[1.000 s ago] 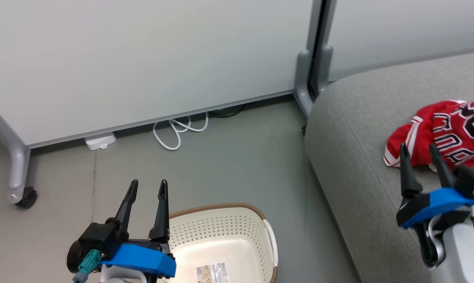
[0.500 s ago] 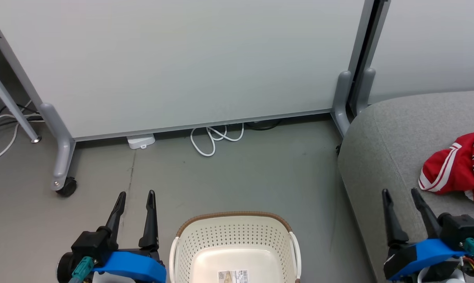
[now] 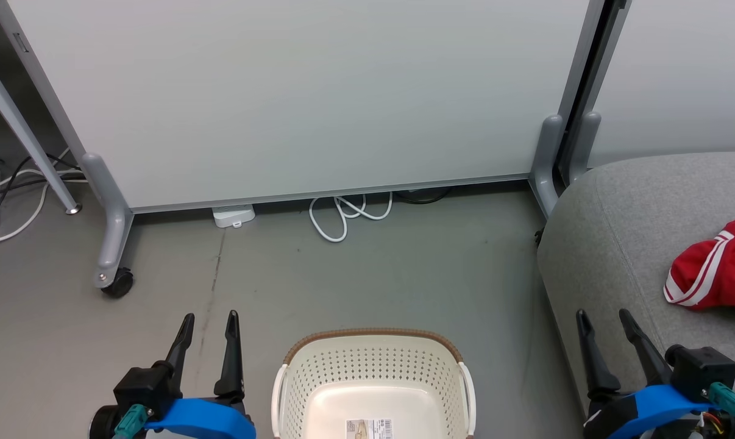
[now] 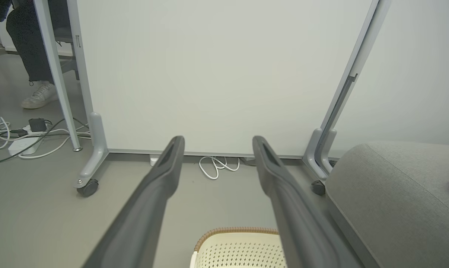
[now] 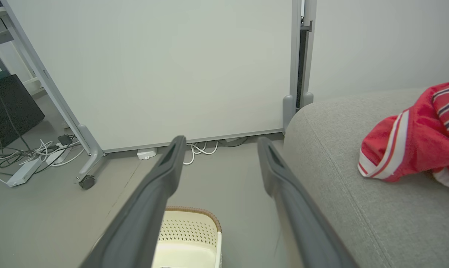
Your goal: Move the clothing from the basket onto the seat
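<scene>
Head view, clothing (image 3: 709,274) on seat (image 3: 623,231), just beyond right hand (image 3: 602,314), fingers spread, seemingly empty

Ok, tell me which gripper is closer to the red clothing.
The right gripper: it hangs by the grey seat where the red clothing lies; the left gripper is left of the basket, over the floor.

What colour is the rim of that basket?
The rim of the basket is brown, woven-looking; head view shows it best.

head downward, wrists forward, common basket (image 3: 373,366)
</scene>
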You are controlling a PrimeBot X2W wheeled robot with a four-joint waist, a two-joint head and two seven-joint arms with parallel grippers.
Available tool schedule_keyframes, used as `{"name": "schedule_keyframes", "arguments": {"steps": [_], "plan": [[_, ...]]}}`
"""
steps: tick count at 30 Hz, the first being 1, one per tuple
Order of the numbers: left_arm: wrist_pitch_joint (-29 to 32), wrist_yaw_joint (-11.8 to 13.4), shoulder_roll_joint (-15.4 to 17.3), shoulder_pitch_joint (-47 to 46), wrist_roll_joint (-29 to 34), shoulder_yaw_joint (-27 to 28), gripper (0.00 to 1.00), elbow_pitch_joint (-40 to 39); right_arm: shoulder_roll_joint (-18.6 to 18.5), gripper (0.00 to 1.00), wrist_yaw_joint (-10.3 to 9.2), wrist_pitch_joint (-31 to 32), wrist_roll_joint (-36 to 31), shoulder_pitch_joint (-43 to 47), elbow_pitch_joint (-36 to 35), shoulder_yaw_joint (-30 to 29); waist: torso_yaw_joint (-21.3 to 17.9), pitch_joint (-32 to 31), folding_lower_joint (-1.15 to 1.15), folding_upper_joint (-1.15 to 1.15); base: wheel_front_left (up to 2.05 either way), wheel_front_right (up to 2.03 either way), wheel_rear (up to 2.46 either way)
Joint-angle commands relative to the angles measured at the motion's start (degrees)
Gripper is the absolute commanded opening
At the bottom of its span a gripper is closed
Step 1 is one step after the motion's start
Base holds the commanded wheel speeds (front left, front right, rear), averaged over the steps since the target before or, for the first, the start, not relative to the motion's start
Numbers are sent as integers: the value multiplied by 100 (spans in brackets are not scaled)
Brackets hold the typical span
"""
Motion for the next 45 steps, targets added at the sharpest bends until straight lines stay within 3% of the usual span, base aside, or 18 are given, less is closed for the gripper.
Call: {"name": "schedule_keyframes", "arguments": {"steps": [1,19,20,28,45], "plan": [[-15,-12,-1,-38,-2,-4,100,9,9,100,1,-38,26,71,15,3,-3,6,0,0,0,0,0],[-15,-14,-1,2,-88,-181,100,54,10,100,1,-136,151,57,219,3,-11,53,0,0,0,0,0],[-15,-13,3,1,-104,-202,0,56,10,0,1,-145,165,55,228,8,-12,54,0,0,0,0,0],[44,0,-3,338,-117,-194,0,414,26,0,0,-91,153,114,619,2,-12,53,0,0,0,0,0],[511,-3,23,169,-1949,76,0,137,20,0,0,242,2012,-60,517,-73,-53,72,0,0,0,0,0]]}}
